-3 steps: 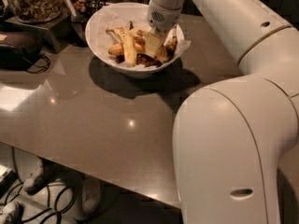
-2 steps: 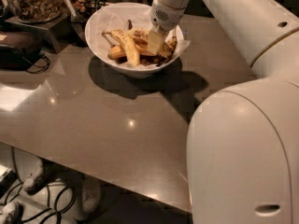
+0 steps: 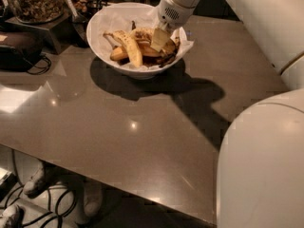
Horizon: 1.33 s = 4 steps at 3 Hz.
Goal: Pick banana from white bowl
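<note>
The white bowl (image 3: 114, 56), lined with crinkled white paper, stands at the back of the brown table and holds several bananas. The brown-speckled banana (image 3: 144, 50) lies in the middle of the pile, partly covered by the others. A paler banana with a long stem (image 3: 128, 47) lies across its left side. A thin dark banana (image 3: 165, 59) lies at the right rim. My gripper (image 3: 159, 39) reaches down into the bowl from the upper right, its tip on the right part of the pile next to the speckled banana.
A jar of nuts (image 3: 35, 1) and a black device with a cable (image 3: 16, 46) stand at the back left. My white arm and body (image 3: 261, 165) fill the right side. The table's front edge (image 3: 118, 186) has cables on the floor below it.
The gripper has risen a little. The arm's large body has shifted to the right of the view.
</note>
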Each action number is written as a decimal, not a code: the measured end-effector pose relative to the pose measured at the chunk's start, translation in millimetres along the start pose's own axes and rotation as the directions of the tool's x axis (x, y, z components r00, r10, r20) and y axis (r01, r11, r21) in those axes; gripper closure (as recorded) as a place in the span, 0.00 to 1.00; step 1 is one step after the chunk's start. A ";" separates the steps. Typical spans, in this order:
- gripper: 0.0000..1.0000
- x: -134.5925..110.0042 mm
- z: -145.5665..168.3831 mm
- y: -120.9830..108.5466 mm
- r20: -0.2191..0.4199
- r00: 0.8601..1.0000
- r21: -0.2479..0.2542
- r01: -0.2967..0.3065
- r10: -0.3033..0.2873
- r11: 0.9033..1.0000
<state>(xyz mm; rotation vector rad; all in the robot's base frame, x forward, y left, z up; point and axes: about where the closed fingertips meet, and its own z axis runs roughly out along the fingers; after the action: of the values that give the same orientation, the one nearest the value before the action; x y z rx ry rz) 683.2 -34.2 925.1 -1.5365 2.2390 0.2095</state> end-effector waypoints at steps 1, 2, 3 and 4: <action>1.00 -0.1 -7.1 2.4 0.049 0.999 -0.018 0.022 -0.021 1.000; 1.00 -0.3 -7.2 2.4 0.050 0.999 -0.018 0.022 -0.021 1.000; 1.00 -9.0 -13.4 2.9 0.076 0.997 -0.002 0.020 -0.019 1.000; 1.00 -9.6 -26.5 5.9 0.116 0.993 0.006 -0.003 0.003 1.000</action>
<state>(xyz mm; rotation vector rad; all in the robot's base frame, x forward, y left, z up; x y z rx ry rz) 674.1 -32.9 952.3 -1.4789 2.1500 0.2853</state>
